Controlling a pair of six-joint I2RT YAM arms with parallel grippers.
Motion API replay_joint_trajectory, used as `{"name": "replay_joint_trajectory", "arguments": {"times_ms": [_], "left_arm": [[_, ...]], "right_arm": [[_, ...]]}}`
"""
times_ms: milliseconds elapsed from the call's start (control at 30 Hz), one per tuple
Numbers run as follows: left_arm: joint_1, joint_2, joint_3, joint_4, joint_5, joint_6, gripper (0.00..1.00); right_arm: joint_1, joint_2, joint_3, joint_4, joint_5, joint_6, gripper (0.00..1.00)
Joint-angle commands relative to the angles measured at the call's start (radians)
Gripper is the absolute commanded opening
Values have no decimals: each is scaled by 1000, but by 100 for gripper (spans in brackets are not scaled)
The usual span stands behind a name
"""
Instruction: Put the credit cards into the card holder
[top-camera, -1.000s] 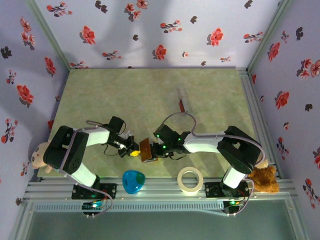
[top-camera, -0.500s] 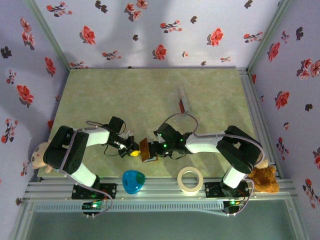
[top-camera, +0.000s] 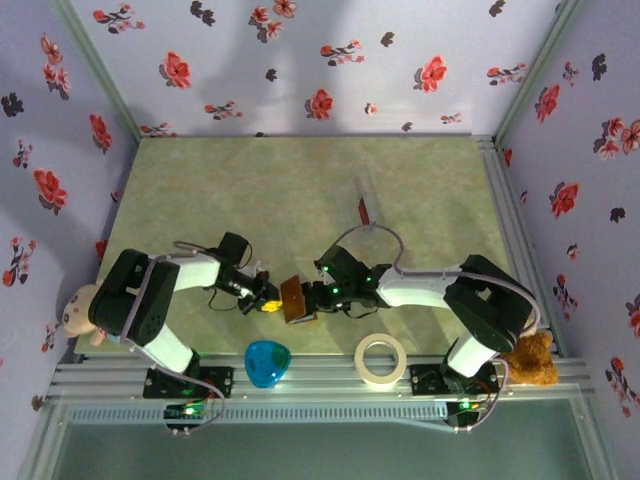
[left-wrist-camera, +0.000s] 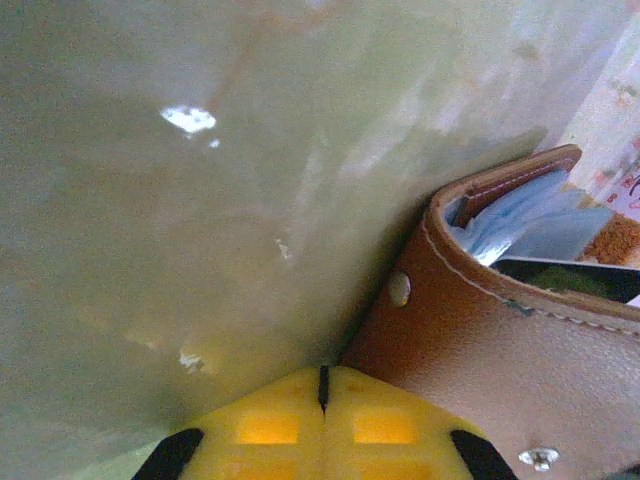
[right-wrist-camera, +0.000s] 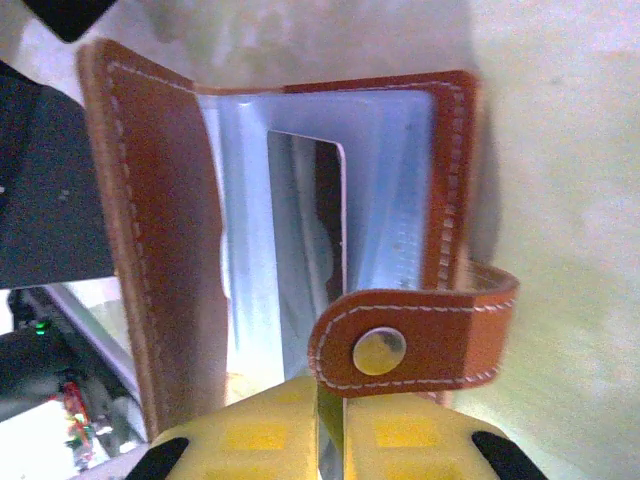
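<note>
The brown card holder (top-camera: 293, 299) stands open between both grippers near the table's front. My left gripper (top-camera: 268, 303) is shut at its left cover; in the left wrist view the yellow fingertips (left-wrist-camera: 322, 385) meet against the brown leather (left-wrist-camera: 500, 350). My right gripper (top-camera: 318, 297) is slightly open at a dark credit card (right-wrist-camera: 305, 230) in the holder. The card's far end lies inside the holder's clear sleeve (right-wrist-camera: 400, 200), behind the snap tab (right-wrist-camera: 400, 345). A red card (top-camera: 364, 209) leans in the clear stand.
A blue heart-shaped object (top-camera: 267, 362) and a tape roll (top-camera: 381, 360) lie at the front edge beside the arm bases. The clear stand (top-camera: 366, 195) is mid-table. Plush toys sit at the left (top-camera: 72, 312) and right (top-camera: 527, 360) corners. Flowered walls enclose the table.
My right wrist has shifted slightly right and toward the near edge, its fingers staying at the card holder. The left arm and the holder have barely moved.
</note>
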Motion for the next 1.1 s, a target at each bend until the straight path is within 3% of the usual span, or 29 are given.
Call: {"name": "replay_joint_trajectory", "arguments": {"times_ms": [0,200,433,667,767,1067], "left_arm": [[-40,108,0,145,-117,16,0],[-37,24,98,51,-114,46,9],[-21,-42,160,-58,-126,85,10],[-9,-91,150,-83,-123,100,12],[-3,-94,132,-89,-123,108,14],[-3,-47,66,-12,-118,83,15]], "right_arm": [[-7,-42,25,-159,104,-70,11],[-7,-92,38,-191,130,-72,10],[-3,-114,97,-345,224,-109,13],[-6,-121,75,-259,156,-93,6],[-6,-97,74,-239,134,-84,22],[-14,-62,-1,-179,97,-87,34]]}}
